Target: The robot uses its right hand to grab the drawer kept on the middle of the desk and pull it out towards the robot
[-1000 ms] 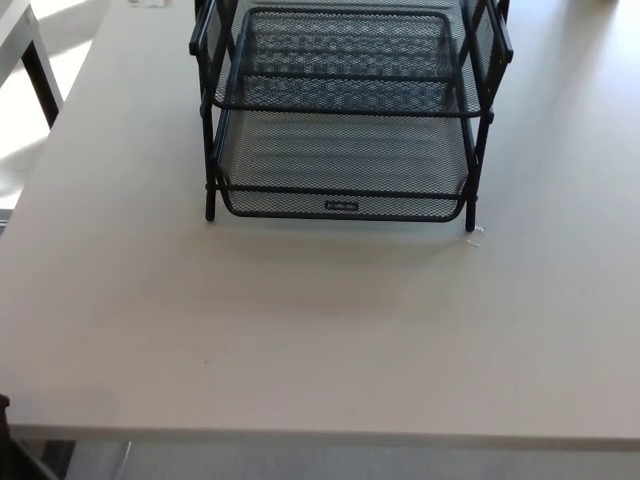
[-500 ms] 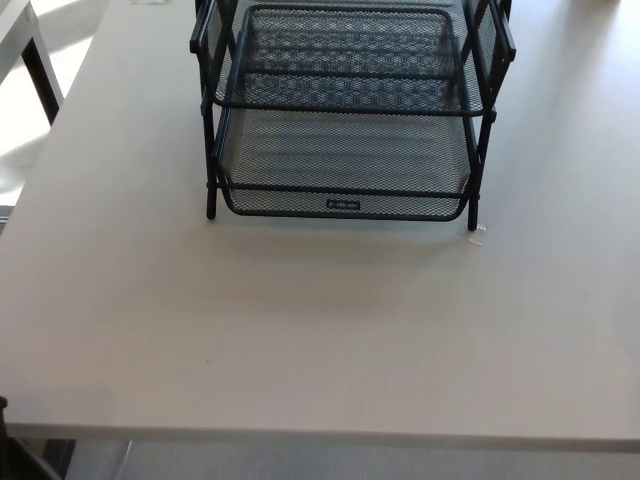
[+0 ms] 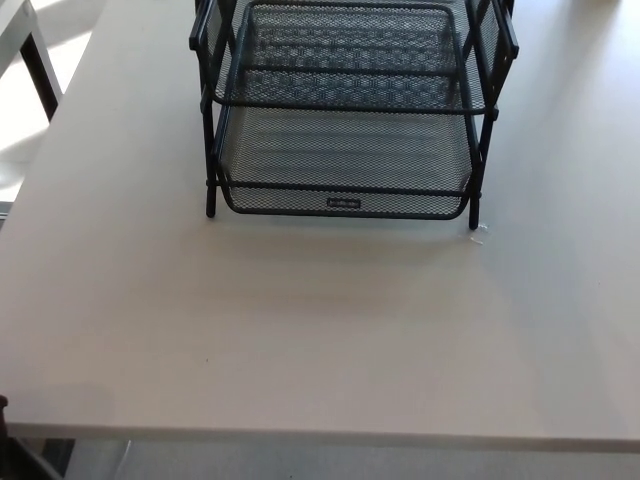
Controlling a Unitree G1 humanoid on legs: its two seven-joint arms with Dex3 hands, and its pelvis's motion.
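View crept slightly since last second, drawer (image 3: pixel 343 170) unmoved on surface (image 3: pixel 320 330). My right hand out of frame, state unknown; reach not started.

drawer rack (image 3: pixel 345 110) top cut off, label (image 3: pixel 342 203) unreadable

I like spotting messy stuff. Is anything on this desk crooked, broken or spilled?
Nothing much. The black mesh drawer rack stands straight on the desk, trays level. Only a tiny pale scrap lies by its front right leg; too small to identify.
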